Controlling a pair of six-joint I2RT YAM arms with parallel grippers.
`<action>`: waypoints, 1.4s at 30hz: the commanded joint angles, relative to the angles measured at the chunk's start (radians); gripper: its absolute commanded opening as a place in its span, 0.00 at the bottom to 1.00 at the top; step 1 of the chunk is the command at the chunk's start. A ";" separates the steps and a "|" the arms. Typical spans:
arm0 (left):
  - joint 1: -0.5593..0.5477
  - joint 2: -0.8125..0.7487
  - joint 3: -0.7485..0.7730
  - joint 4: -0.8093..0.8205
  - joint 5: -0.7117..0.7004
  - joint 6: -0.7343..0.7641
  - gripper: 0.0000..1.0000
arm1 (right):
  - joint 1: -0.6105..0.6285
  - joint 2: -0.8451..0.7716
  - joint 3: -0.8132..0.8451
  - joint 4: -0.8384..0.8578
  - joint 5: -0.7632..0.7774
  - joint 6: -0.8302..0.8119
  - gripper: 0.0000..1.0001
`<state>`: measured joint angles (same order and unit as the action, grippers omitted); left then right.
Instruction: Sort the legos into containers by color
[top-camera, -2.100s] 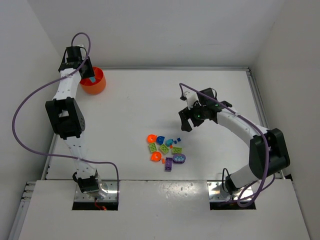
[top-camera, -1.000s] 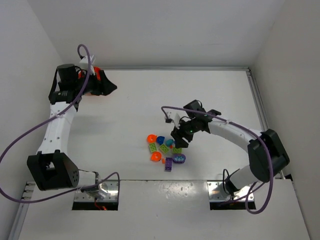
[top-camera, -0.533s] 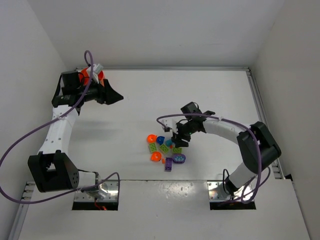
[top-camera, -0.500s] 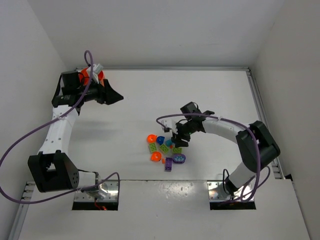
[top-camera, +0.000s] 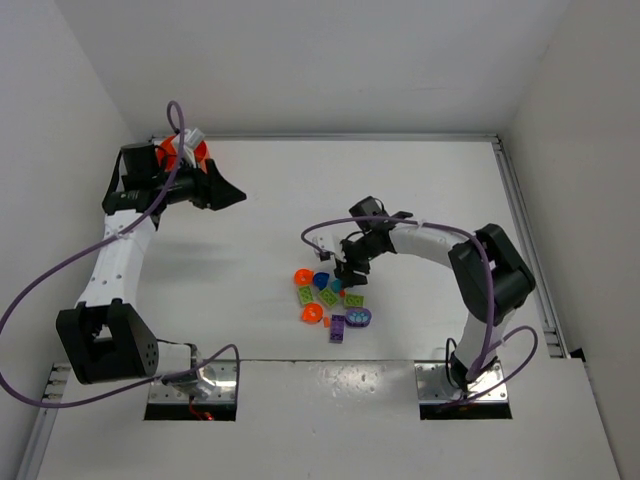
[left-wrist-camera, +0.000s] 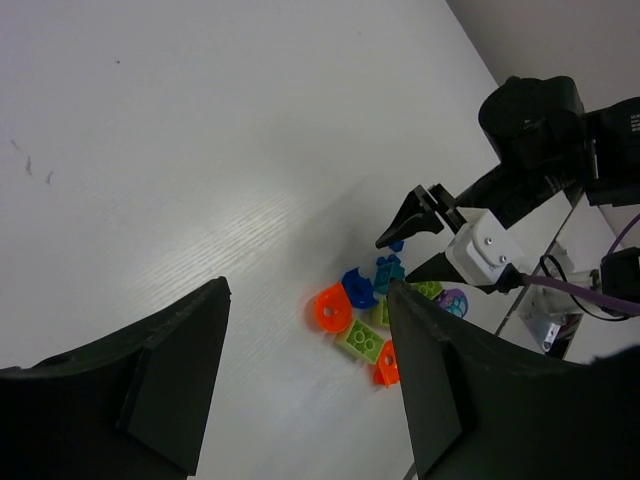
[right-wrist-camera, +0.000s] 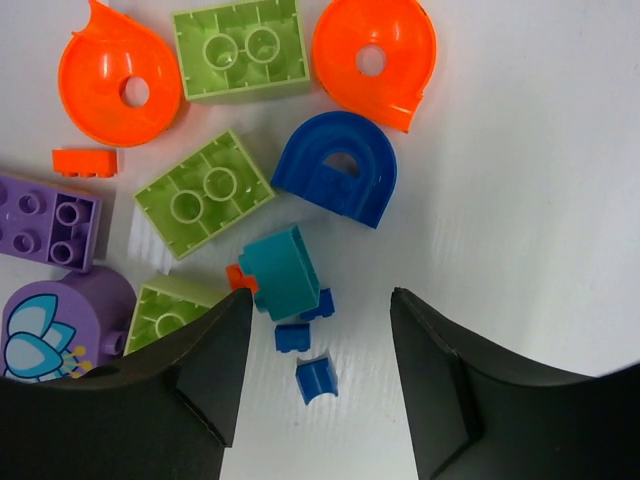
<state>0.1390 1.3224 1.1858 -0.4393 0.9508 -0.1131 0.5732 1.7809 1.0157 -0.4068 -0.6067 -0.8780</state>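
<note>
From above, the matte white tabletop (top-camera: 420, 180) carries a tight cluster of glossy plastic legos (top-camera: 328, 302) just below centre. The round bright orange plastic bowl (top-camera: 165, 156) sits at the upper left, mostly hidden behind the left arm, so its dividers cannot be made out. The left gripper (top-camera: 228, 193) hangs just right of the bowl. The right gripper (top-camera: 350, 275) is low over the cluster's upper right edge.

In the left wrist view, the left gripper's broad black wedge-shaped fingers (left-wrist-camera: 160, 390) stand apart and empty, with bare tabletop between them. The legos lie beyond, right of centre.

In the right wrist view, the right gripper (right-wrist-camera: 320, 300) is released, with nothing clamped. A boxy teal brick (right-wrist-camera: 280, 272) lies just beside the left-hand finger, seemingly untouched. Three tiny blue bits (right-wrist-camera: 317, 380) lie between the fingers. A smooth blue arch piece (right-wrist-camera: 335, 180) sits above them at centre. Two orange teardrop pieces with round holes (right-wrist-camera: 115, 85) and a studded lime green brick (right-wrist-camera: 240, 45) fill the top. A purple studded brick (right-wrist-camera: 50, 225) and a purple round printed piece (right-wrist-camera: 55, 325) lie at the left edge.
</note>
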 joint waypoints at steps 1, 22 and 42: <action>0.017 0.006 -0.006 0.020 0.034 0.001 0.70 | 0.014 0.032 0.066 -0.029 -0.061 -0.044 0.58; 0.045 0.000 -0.104 0.117 0.043 -0.111 0.69 | 0.051 0.035 0.028 0.014 -0.007 -0.003 0.16; -0.009 0.029 -0.245 0.142 0.430 -0.002 0.69 | 0.030 -0.060 0.244 0.221 -0.482 0.917 0.03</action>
<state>0.1539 1.3506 0.9463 -0.3279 1.2835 -0.1455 0.6044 1.6779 1.2304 -0.2852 -0.9531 -0.1677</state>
